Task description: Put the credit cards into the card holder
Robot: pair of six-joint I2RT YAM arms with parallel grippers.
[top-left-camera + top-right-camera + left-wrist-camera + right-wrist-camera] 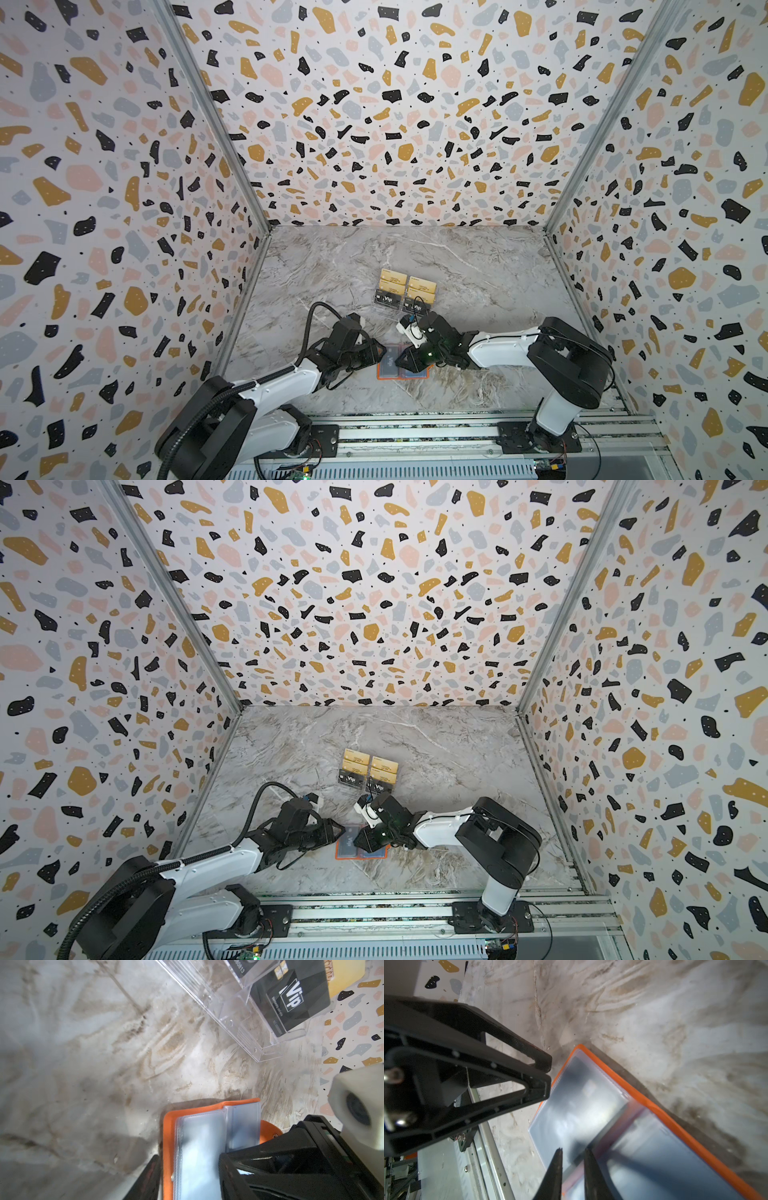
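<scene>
Card holder point(168, 1147) lies open, ready for loading
Left fingers point(149, 1178) apart, right fingers point(556, 1172) unclear; slick, stiff credit cards point(291, 999) likely need edge pinches

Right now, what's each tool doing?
Left tool: open, nothing seen held.
Right tool: nearly closed at the holder; grip cannot be told.

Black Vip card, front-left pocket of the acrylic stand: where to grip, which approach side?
Pinch the black Vip card by its free upper edge, coming down from above and squeezing across its flat faces. It leans back in the clear acrylic stand. The front lip covers its lower part and gold cards sit close behind, so probably pinch shallow.
</scene>
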